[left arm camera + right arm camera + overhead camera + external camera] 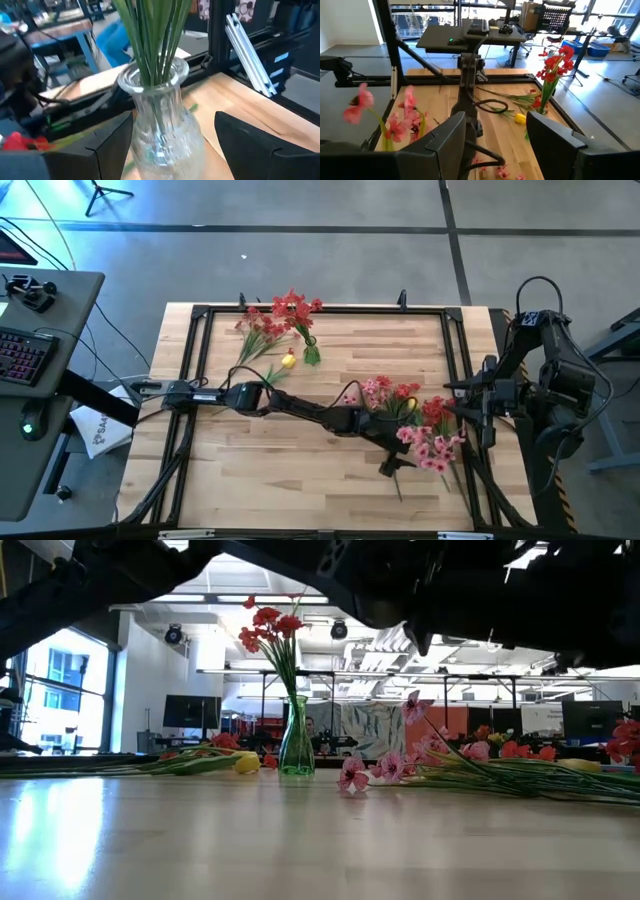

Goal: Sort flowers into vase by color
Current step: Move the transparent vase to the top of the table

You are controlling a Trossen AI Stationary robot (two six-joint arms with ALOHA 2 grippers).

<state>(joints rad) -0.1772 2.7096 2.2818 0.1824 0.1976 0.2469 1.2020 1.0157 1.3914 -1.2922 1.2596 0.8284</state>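
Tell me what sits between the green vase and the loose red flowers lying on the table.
A yellow bloom lies between the green vase and the loose red flowers; the low view shows it best.

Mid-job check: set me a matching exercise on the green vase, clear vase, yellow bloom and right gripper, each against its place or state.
1. green vase
2. clear vase
3. yellow bloom
4. right gripper

A. open, waiting at the table's right edge
B. holds red flowers
C. between the open fingers of the left gripper
D. lying on the table beside the green vase

Pairs: 1-B, 2-C, 3-D, 4-A
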